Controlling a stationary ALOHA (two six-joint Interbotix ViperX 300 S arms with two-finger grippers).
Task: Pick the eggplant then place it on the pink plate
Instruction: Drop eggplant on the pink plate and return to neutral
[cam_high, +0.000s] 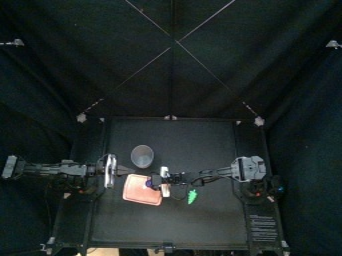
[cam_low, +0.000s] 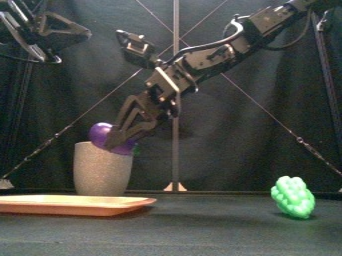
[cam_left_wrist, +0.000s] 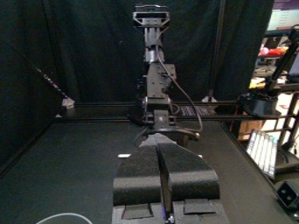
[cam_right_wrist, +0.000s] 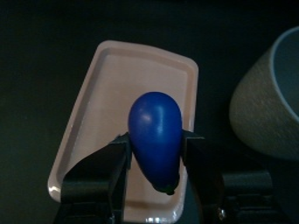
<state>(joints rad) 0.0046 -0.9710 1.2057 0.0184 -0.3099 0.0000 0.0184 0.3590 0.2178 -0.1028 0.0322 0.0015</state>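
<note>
- From the right wrist: right gripper (cam_right_wrist: 156, 150) with jaws closed narrow on the eggplant (cam_right_wrist: 155, 122), one jaw against each flank, rounded end pointing away from the camera
- In that view: eggplant hanging over the pink plate (cam_right_wrist: 117, 79), with the grey cup (cam_right_wrist: 271, 96) just beside the plate and apart from the eggplant
- From the front instead: purple eggplant lined up with the cup's rim, looking almost as if perched on it; height plain here, raised well clear of the plate lying flat at the near left
- From the top: eggplant just a small dark spot at the tips of the right gripper, reached in over the plate's right part; cup just beyond the plate on the far side; knobbly green toy (cam_high: 191, 197) lying just right of the plate, touching neither plate nor cup
- Left gripper (cam_left_wrist: 162, 144): jaws pressed together on nothing in the left wrist view; parked just left of the plate in the top view, raised high at the far left in the front view
- Surface: matte black table (cam_high: 201, 225), plate near its middle
- Surroundings: black curtains (cam_high: 80, 60) at the back and both sides; a strip of lit room past the curtain's edge in the left wrist view
</note>
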